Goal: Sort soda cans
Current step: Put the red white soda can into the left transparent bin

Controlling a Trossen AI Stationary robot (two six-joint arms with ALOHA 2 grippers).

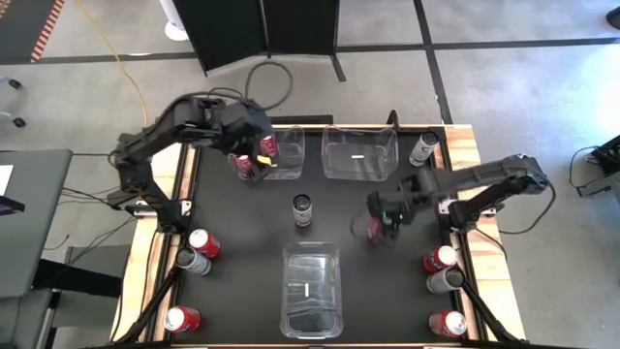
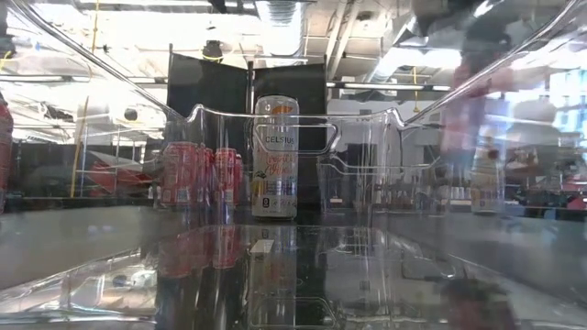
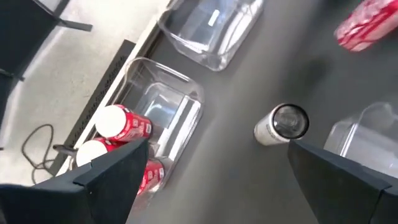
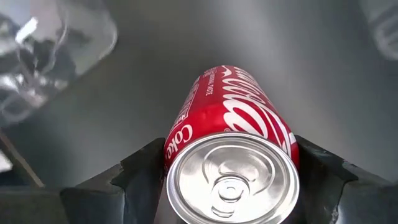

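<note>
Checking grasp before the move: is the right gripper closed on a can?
Yes. In the right wrist view, the right gripper has both fingers against a red can.

Glossy metal can (image 4: pixel 231 155), clear plastic bin (image 1: pixel 312 291)

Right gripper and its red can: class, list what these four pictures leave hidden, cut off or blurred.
- High view: the red can is mostly hidden under the right gripper.
- Right wrist view: the can's base is out of sight behind its own body.
- Low view: the clear bin wall blurs the red cans behind it; their number is unclear.
- Left wrist view: the left gripper's finger bases are cut off by the edge.
</note>
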